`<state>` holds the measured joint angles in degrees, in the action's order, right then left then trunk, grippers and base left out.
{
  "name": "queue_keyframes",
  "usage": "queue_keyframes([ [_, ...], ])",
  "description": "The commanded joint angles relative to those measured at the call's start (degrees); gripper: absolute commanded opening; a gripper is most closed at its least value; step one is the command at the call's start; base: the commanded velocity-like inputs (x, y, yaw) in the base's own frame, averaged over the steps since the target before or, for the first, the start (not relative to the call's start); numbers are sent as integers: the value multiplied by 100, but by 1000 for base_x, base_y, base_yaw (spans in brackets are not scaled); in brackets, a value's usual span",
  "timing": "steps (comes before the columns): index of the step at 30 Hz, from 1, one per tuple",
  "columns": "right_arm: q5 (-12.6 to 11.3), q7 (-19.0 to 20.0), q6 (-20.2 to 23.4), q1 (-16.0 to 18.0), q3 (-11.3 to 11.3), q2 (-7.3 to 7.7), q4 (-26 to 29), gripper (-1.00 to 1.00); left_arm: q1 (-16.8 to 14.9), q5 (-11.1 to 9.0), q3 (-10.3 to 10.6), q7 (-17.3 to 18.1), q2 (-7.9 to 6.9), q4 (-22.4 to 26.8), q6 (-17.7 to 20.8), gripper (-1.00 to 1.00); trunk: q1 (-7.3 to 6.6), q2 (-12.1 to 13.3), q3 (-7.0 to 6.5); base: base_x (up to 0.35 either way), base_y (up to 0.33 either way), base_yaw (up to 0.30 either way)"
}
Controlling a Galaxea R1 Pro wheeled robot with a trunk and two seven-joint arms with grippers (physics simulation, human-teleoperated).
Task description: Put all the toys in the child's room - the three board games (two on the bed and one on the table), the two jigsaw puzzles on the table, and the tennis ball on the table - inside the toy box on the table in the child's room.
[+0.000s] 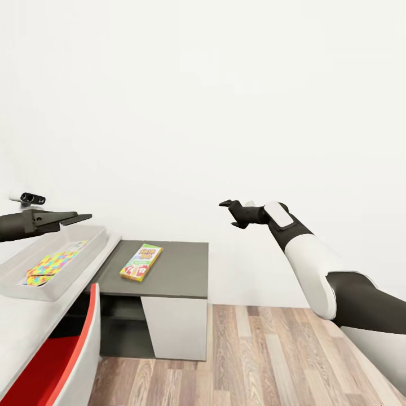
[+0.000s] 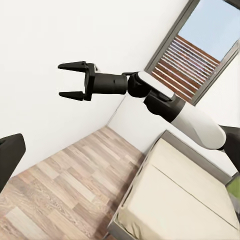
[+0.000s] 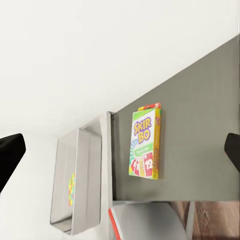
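Observation:
One board game, a yellow-green box with red cards on its cover, lies flat on the dark grey side unit of the table. It appears again in the right wrist view. The light grey toy box stands on the pale desk top with a multicoloured jigsaw puzzle lying inside it. My left gripper hovers above the toy box, open and empty. Held high in the air to the right of the side unit, my right gripper is also open and empty, as the left wrist view confirms.
A red and white chair stands tucked at the desk's front. Wood floor lies open right of the side unit, with a white wall behind. The left wrist view holds the beige bed and a window.

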<state>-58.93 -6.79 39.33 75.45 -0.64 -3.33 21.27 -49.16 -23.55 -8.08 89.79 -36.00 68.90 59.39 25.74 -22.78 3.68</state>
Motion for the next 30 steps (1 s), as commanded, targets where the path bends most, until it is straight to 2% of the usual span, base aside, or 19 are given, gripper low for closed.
queue_keyframes([
  [1, -59, -60, 15, 4, -6, -2, 8, 100, -5, 0, 4, 21, -3, 1, 61, 100, 4, -14, 11, -24, -56, -59],
  [17, -57, -60, 22, 4, -4, -1, 8, 100, -4, 0, 9, 21, -3, 1, 61, 100, 4, -14, 7, -11, -13, -5],
  [30, -54, -68, 25, 4, -5, -1, 7, 100, -5, 4, 9, 21, 17, 9, 61, 100, 4, -14, 7, -104, -231, 0],
])
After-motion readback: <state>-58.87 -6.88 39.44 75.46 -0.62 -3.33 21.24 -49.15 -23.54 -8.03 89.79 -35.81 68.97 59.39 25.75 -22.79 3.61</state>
